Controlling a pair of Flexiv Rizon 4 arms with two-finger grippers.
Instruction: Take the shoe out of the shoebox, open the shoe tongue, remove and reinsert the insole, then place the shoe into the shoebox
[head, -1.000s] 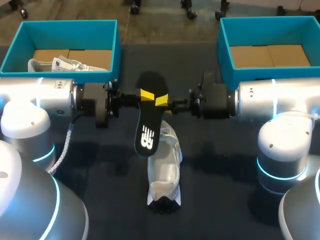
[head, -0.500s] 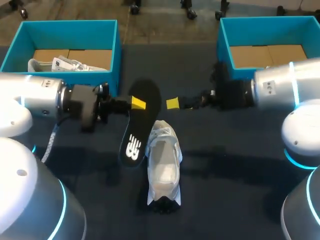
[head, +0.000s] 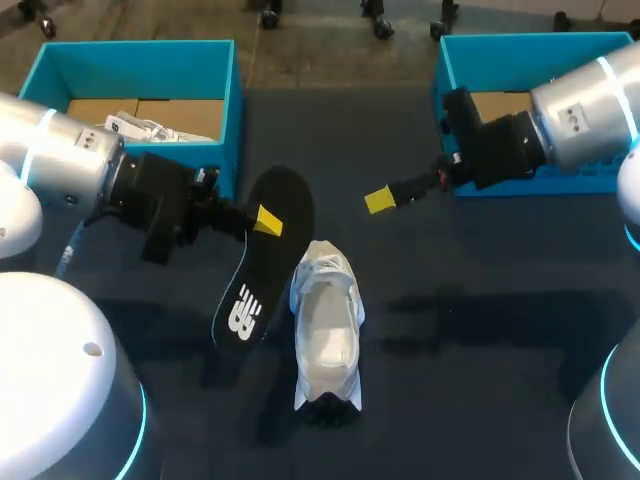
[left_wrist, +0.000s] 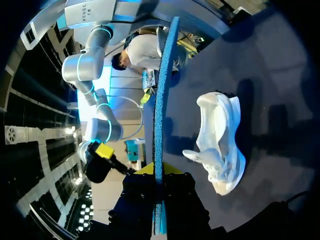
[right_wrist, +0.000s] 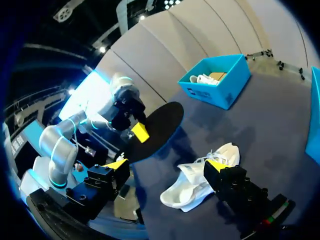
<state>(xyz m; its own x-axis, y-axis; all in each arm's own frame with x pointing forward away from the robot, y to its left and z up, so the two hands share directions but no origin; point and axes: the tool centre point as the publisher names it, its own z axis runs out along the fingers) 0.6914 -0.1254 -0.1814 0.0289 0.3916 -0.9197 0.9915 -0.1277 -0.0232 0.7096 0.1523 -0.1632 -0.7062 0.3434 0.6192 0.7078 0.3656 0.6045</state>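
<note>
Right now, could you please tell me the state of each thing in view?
insole: out of the shoe, held in the air.
shoe: upright, insole out.
left end effector: shut on the insole.
right end effector: open, empty.
left shoebox: open, second shoe inside.
right shoebox: open, no shoe visible.

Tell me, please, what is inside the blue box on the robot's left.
Inside the blue box lies a white shoe on a brown cardboard floor. The left arm hides part of the shoe and the box's near corner.
</note>
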